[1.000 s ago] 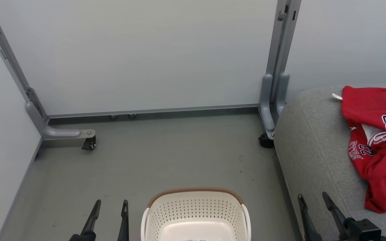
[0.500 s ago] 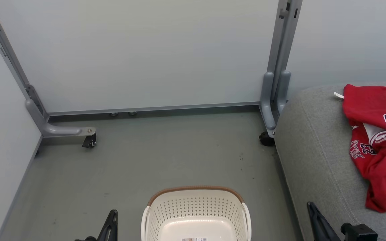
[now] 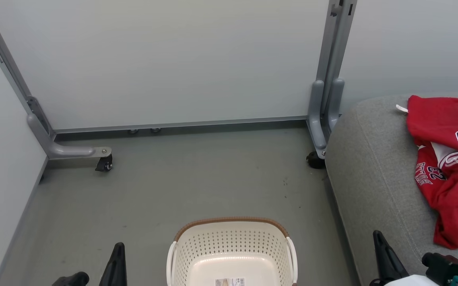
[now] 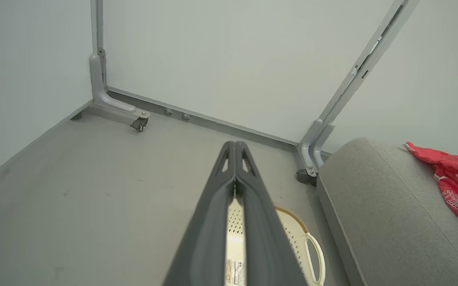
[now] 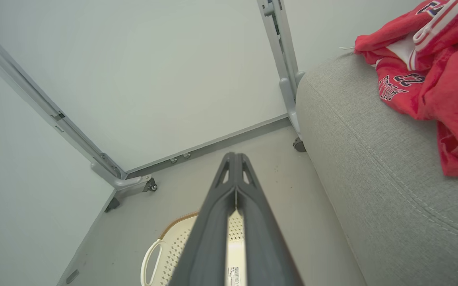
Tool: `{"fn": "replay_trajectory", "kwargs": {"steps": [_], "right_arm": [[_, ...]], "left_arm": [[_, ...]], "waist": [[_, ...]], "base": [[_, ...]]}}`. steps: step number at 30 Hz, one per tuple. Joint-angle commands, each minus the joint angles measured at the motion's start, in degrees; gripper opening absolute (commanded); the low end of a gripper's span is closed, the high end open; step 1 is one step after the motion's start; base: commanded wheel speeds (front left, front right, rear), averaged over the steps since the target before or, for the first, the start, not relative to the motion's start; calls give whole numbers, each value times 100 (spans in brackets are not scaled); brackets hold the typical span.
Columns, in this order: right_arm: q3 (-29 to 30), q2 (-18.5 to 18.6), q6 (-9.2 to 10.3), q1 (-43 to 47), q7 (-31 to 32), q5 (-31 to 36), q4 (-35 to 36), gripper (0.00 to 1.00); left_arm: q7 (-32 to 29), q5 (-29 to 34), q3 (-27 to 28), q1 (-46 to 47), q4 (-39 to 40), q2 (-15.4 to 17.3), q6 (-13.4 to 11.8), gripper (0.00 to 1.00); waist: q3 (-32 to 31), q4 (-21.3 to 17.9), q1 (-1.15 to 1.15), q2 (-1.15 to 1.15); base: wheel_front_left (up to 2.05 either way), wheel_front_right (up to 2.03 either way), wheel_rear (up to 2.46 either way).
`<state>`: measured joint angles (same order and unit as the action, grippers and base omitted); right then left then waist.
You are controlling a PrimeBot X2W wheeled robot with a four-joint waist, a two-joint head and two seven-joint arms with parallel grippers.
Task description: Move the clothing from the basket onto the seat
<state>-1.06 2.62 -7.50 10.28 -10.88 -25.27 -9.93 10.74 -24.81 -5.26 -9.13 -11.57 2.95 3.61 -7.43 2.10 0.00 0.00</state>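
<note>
1. The left gripper (image 4: 235, 147) is clenched: in the left wrist view its two dark fingers meet at the tips, and nothing is between them.
2. The right gripper (image 5: 235, 158) is clenched in the same way, its fingers pressed together at the tips and carrying nothing.
3. In the head view, one dark finger of each gripper rises from the bottom edge, the left over the floor (image 3: 197, 182) and the right in front of the seat's near edge.
4. The basket (image 3: 231, 219) stands on the floor between the two grippers, close to the robot. A small printed label (image 3: 229, 282) lies on its pale bottom, and its brown rim faces the far wall.
5. The seat (image 3: 372, 178) is to the right of the basket, just beside it but apart from it by a narrow strip of floor.
6. The clothing (image 3: 447, 159) lies crumpled on top of the seat, toward its right part, with the number 23 showing. Bare grey fabric is between it and the right gripper.
7. Behind them stand pale partition panels (image 3: 173, 59) in a grey frame. One frame foot with a caster wheel (image 3: 104, 163) is at the far left, and another caster (image 3: 313, 160) is at the far corner of the seat, very near it.
</note>
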Motion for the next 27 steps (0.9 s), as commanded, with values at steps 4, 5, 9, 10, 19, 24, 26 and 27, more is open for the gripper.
{"fn": "replay_trajectory", "kwargs": {"steps": [4,5,9,10,19,24,26,27], "right_arm": [[62,45,0,-260,124,-547,38,0],[69,47,0,-278,144,-631,33,0],[104,52,0,-364,233,-1001,8,0],[113,54,0,-386,257,-1100,1,0],[185,64,0,-564,444,-1869,-53,0],[222,68,0,-649,542,-2250,-79,0],[237,70,0,-689,578,-2401,-89,0],[246,71,0,-709,598,-2483,-93,0]], "left_arm": [[-121,-534,120,301,45,15,59,0],[-141,-620,133,319,41,15,64,0],[-233,-989,194,395,26,16,85,0],[-259,-1088,211,416,22,17,90,0],[-455,-1854,337,576,-11,19,132,0],[-552,-2234,404,657,-26,19,151,0],[-590,-2389,430,687,-32,20,159,0],[-613,-2472,444,703,-37,20,163,0]], "waist": [[32,-9,0,0],[38,-11,0,0],[66,-19,0,0],[73,-21,0,0],[136,-38,0,0],[170,-47,0,0],[183,-51,0,0],[191,-53,0,0]], "base": [[0,0,0],[0,0,0],[0,0,0],[0,0,0],[0,0,0],[0,0,0],[0,0,0],[0,0,0]]}}
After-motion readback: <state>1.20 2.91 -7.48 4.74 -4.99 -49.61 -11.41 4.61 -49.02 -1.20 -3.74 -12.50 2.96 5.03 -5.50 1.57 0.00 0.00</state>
